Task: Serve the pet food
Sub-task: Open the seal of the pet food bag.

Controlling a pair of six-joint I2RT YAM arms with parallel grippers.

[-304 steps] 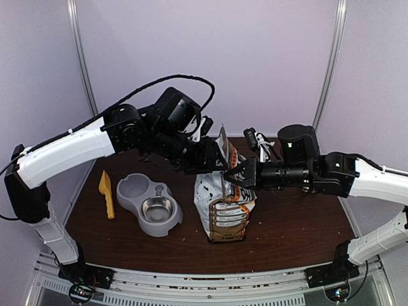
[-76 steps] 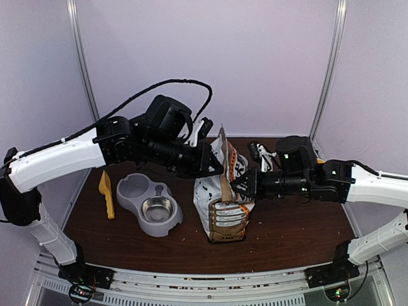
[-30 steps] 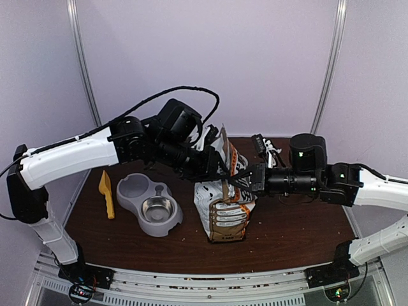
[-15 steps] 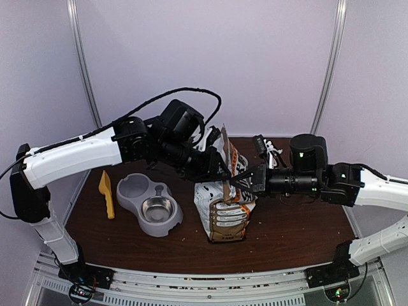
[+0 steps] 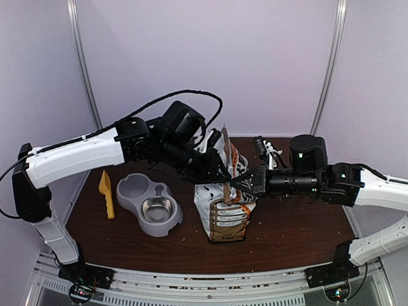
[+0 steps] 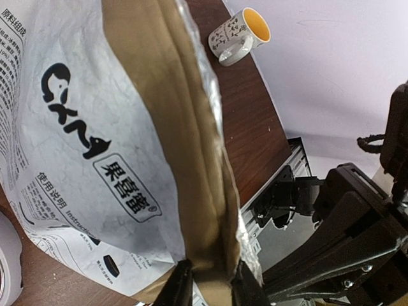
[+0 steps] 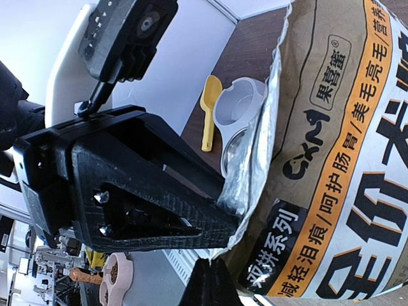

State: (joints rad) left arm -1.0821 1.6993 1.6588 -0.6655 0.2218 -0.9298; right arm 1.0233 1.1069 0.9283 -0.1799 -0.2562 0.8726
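Pinching the bag (image 5: pixel 223 213) at its top, my left claw (image 6: pixel 212 290) is narrowed around the brown side fold, with a finger against each face. My right claw (image 7: pixel 210 280) is fully closed at the opposite rim; I cannot tell whether film lies between its tips. The pet food shows in no view, as the bag's mouth is pressed flat. Left of the bag sits one grey feeder (image 5: pixel 143 199) with two wells. One well holds a steel bowl (image 5: pixel 157 208) showing only shiny metal. Left of the feeder lies one yellow scoop (image 5: pixel 106 191). Right of the bag stands one mug (image 6: pixel 237 35).
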